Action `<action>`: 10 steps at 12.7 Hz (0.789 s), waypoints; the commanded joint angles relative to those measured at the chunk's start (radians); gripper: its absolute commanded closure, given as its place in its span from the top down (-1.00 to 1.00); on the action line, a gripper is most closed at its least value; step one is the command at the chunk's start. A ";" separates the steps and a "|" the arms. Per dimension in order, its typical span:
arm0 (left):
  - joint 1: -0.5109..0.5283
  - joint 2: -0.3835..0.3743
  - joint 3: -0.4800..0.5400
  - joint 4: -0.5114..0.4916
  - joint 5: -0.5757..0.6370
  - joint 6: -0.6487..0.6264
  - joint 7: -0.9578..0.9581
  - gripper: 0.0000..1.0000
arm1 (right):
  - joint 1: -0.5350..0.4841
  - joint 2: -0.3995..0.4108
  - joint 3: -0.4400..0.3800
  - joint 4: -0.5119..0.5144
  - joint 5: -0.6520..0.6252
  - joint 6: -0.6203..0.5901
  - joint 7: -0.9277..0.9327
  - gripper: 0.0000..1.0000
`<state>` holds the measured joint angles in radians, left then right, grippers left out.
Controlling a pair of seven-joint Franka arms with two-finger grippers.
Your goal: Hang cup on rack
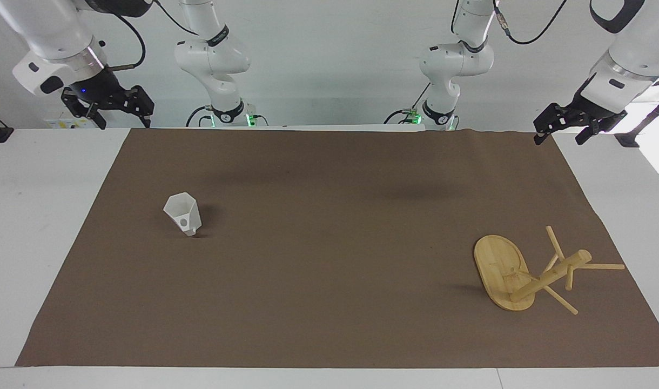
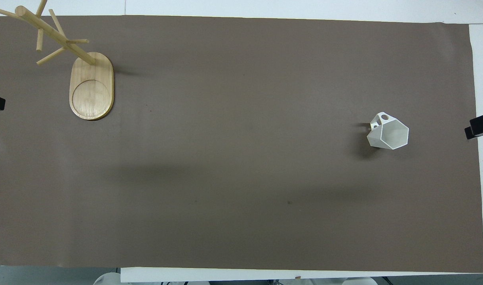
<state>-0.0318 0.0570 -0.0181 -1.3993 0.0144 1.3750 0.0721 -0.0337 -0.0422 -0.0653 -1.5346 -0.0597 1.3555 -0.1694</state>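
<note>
The cup (image 1: 183,214) stands on the brown mat (image 1: 329,270) toward the right arm's end of the table (image 1: 43,216). The rack (image 1: 529,273) stands near the left arm's end. Left claw (image 1: 570,125) and right claw (image 1: 109,108) hang open, empty, over the table's left and right ends.

Bright, even overhead light, both views sharp; soft blurred shadows on the brown mat (image 1: 329,302).

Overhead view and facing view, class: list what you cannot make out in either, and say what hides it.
- Overhead view: the rack has its topmost peg cut by the top edge.
- Overhead view: the left gripper and right gripper show only as dark tips at the side edges.
- Facing view: the cup hides its own far side behind its body.
</note>
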 commanded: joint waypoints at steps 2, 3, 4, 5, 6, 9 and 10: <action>0.009 -0.016 -0.003 -0.015 -0.004 -0.001 0.003 1.00 | -0.002 -0.018 0.005 -0.024 -0.014 0.002 0.001 0.99; 0.009 -0.016 -0.003 -0.015 -0.004 -0.001 0.003 1.00 | -0.002 -0.019 0.005 -0.024 -0.014 0.001 -0.005 0.99; 0.009 -0.016 -0.003 -0.015 -0.004 -0.001 0.003 1.00 | -0.002 -0.024 0.005 -0.032 -0.012 0.001 -0.009 0.99; 0.009 -0.016 -0.003 -0.015 -0.004 -0.001 0.003 1.00 | -0.011 -0.025 0.004 -0.035 -0.002 0.001 -0.009 0.99; 0.009 -0.016 -0.003 -0.015 -0.004 -0.001 0.003 1.00 | -0.014 -0.025 0.002 -0.035 0.018 0.005 -0.021 0.99; 0.009 -0.016 -0.003 -0.015 -0.004 -0.001 0.003 1.00 | -0.003 -0.028 0.002 -0.036 0.024 0.011 -0.253 0.99; 0.009 -0.016 -0.003 -0.015 -0.004 -0.001 0.003 1.00 | -0.015 -0.021 -0.001 -0.029 0.011 0.046 -0.420 0.99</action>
<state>-0.0318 0.0570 -0.0181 -1.3993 0.0144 1.3750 0.0721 -0.0332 -0.0446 -0.0651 -1.5424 -0.0506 1.3607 -0.3957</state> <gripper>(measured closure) 0.000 0.004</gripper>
